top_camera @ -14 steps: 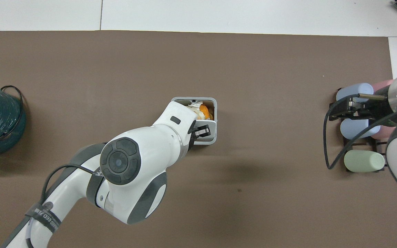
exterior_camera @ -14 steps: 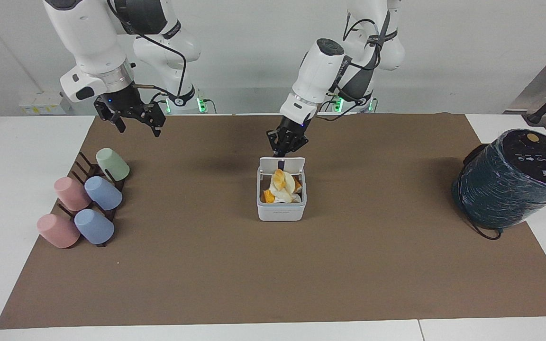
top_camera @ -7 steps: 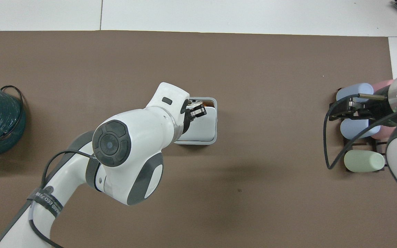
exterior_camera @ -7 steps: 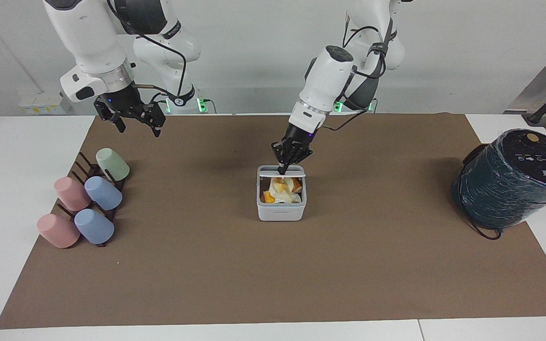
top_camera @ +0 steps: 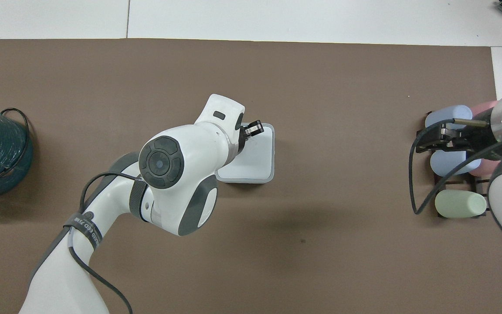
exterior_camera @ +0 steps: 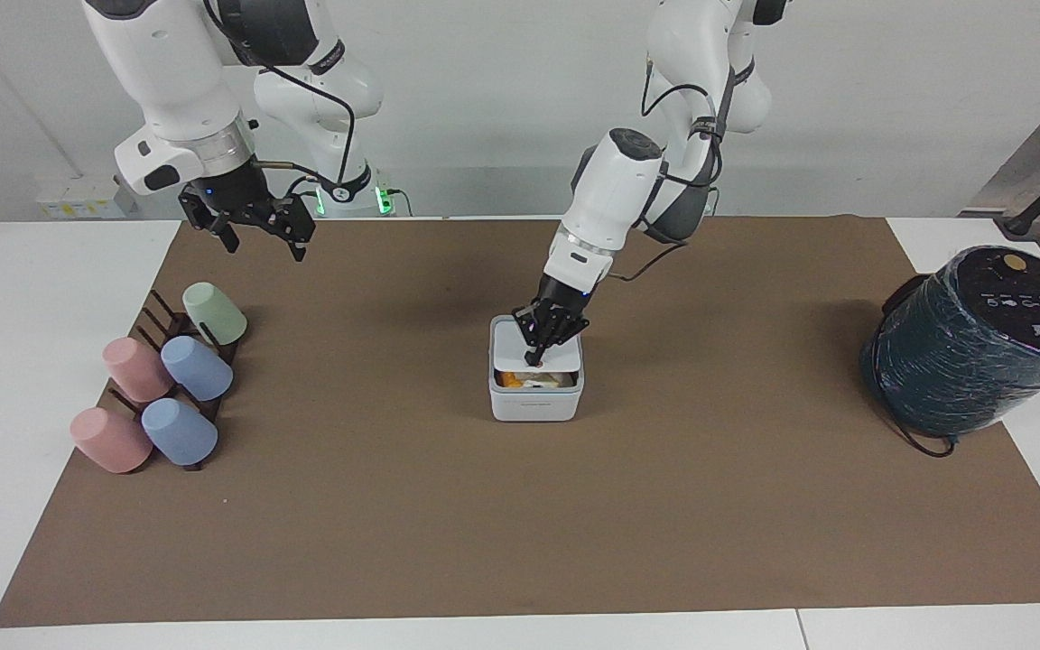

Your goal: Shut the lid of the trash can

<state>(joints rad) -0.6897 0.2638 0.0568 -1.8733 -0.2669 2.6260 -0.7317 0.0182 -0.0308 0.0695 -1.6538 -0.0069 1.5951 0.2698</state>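
Observation:
The white trash can [exterior_camera: 536,408] stands in the middle of the brown mat. Its white lid [exterior_camera: 514,341] is tilted down almost flat on the can. A narrow gap at the lid's edge farthest from the robots shows orange and white rubbish [exterior_camera: 529,381]. My left gripper [exterior_camera: 536,357] is shut, its tips resting on top of the lid. In the overhead view the lid [top_camera: 257,161] covers the can [top_camera: 273,152], and the left gripper [top_camera: 254,127] is over its farther edge. My right gripper [exterior_camera: 263,239] waits, open and empty, above the cup rack.
A dark rack with several pastel cups [exterior_camera: 163,379] lies at the right arm's end of the table; in the overhead view the right gripper [top_camera: 438,139] hangs over the cups [top_camera: 456,165]. A large dark green wrapped cylinder [exterior_camera: 971,338] stands at the left arm's end.
My left gripper has pushed the lid from upright down over the can, moving away from the robots and lower. The rubbish is now mostly covered. The right arm has not moved.

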